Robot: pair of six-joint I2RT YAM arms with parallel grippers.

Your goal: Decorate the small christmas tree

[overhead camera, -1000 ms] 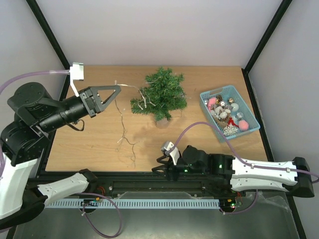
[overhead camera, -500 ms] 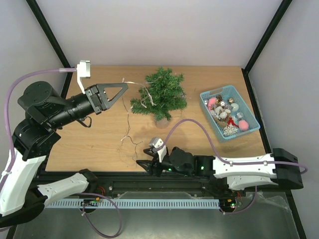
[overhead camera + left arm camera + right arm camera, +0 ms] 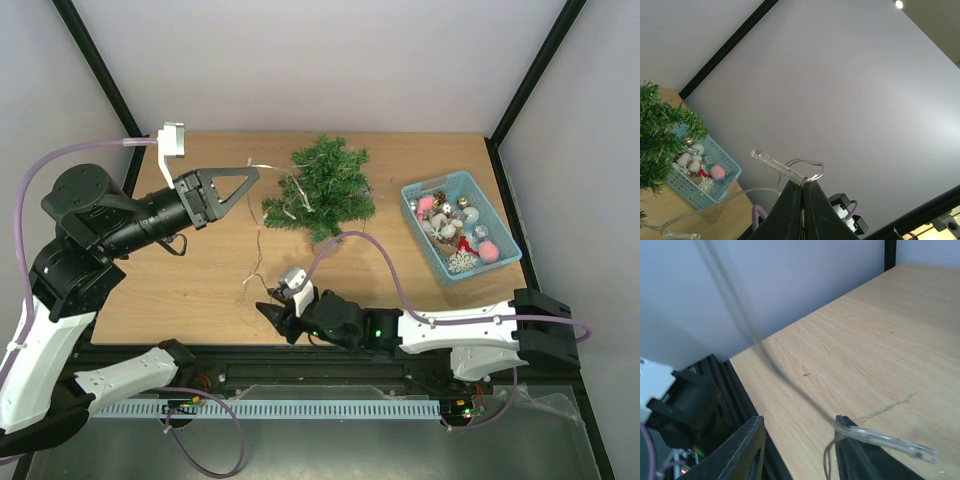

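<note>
Small christmas tree [image 3: 322, 190], with the blue basket [image 3: 505, 250] near on its right, carries part of the light string [image 3: 258, 245]. Left of the tree, the left gripper [image 3: 250, 172] pinches the string high, probably to drape it. In front of the tree, the right gripper [image 3: 272, 312] stands half open beside the loose tail, empty.

wooden table [image 3: 180, 280], small christmas tree [image 3: 325, 185], blue basket [image 3: 485, 268]

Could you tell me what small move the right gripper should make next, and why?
Probably nudge the right gripper sideways toward the bulb, then close. Its jaws stand open, and the bulb of the light string lies at one finger rather than between the two, while the left gripper holds the string's other part raised.
</note>
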